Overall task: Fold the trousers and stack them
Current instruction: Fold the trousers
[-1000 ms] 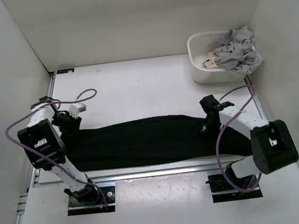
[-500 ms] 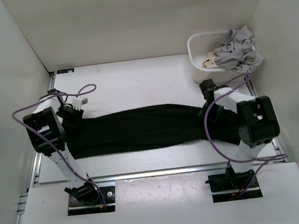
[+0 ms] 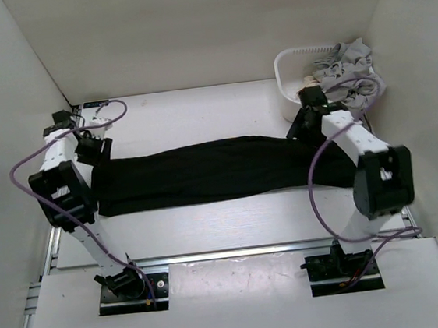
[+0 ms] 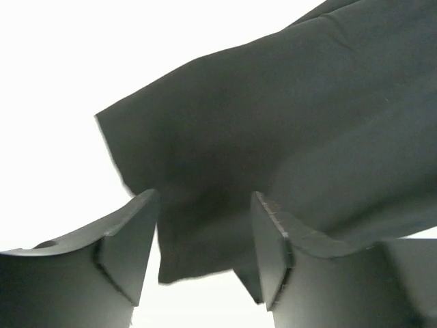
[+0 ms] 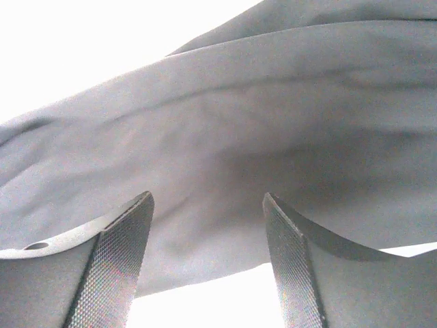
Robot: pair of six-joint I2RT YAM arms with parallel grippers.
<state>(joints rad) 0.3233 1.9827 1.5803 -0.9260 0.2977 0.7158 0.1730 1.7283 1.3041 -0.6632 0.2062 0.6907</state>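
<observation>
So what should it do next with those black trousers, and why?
Probably move the left arm and right arm to grip the trousers again for the next fold. Both pairs of jaws stand open, gripping nothing, one at each end of the long flat strip.

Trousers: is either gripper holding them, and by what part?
Nothing held: left gripper and right gripper both show jaws apart, the trousers lying loose on the table.

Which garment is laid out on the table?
The black trousers, stretched long across the table; the grey garments sit bunched in the white basket.
</observation>
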